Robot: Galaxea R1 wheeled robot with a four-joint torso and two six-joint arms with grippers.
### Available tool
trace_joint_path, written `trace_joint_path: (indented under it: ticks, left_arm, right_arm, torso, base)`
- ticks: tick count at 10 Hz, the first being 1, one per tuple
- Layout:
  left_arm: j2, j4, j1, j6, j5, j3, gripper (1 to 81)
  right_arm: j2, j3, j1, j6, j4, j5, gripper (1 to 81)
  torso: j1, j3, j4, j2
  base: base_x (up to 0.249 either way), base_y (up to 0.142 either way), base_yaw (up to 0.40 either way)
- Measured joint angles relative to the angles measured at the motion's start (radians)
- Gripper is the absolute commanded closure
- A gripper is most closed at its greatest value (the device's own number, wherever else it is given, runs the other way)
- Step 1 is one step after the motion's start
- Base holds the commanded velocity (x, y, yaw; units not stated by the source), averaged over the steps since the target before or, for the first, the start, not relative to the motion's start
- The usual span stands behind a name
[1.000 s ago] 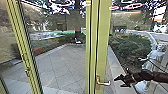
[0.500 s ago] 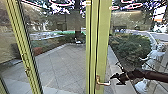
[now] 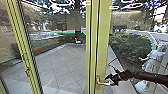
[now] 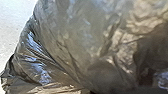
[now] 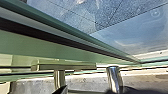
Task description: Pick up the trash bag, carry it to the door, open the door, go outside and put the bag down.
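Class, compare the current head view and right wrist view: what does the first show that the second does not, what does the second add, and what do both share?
Head view: the leafy green bush and the dark, claw-like right gripper at the handle.

Right wrist view: a short, shiny, cylindrical metal part, which I cannot match to anything in the head view.

Both: the long, straight yellow-green door frame, its metal handle and grey paving.

A leafy green bush [image 3: 131,48] grows near a pale kerb [image 3: 113,55], and a dark tree trunk [image 3: 78,32] stands beyond the paving [image 3: 61,63].
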Motion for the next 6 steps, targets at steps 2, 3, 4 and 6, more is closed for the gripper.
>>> trace_joint_path:
  ticks: [2, 3, 4, 6]
  left_arm:
    - [0.000, 0.000, 0.000, 0.000, 0.000, 0.000, 81.1]
    - [0.000, 0.000, 0.000, 0.000, 0.000, 0.000, 81.1]
    - [0.000, 0.000, 0.000, 0.000, 0.000, 0.000, 81.1]
    - [0.000, 0.000, 0.000, 0.000, 0.000, 0.000, 81.1]
  right_arm:
    - [0.021, -0.062, -0.012, 0.022, 0.001, -0.003, 1.0]
    - [0.032, -0.084, -0.023, 0.029, 0.002, -0.003, 1.0]
    - [0.045, -0.103, -0.041, 0.032, 0.006, -0.004, 1.0]
    - [0.056, -0.141, -0.057, 0.036, 0.013, -0.005, 1.0]
  torso:
    - [0.000, 0.000, 0.000, 0.000]
    - [0.000, 0.000, 0.000, 0.000]
    - [0.000, 0.000, 0.000, 0.000]
    - [0.000, 0.000, 0.000, 0.000]
  base:
    - [0.000, 0.000, 0.000]
    - [0.000, 0.000, 0.000]
    - [0.000, 0.000, 0.000]
    - [0.000, 0.000, 0.000]
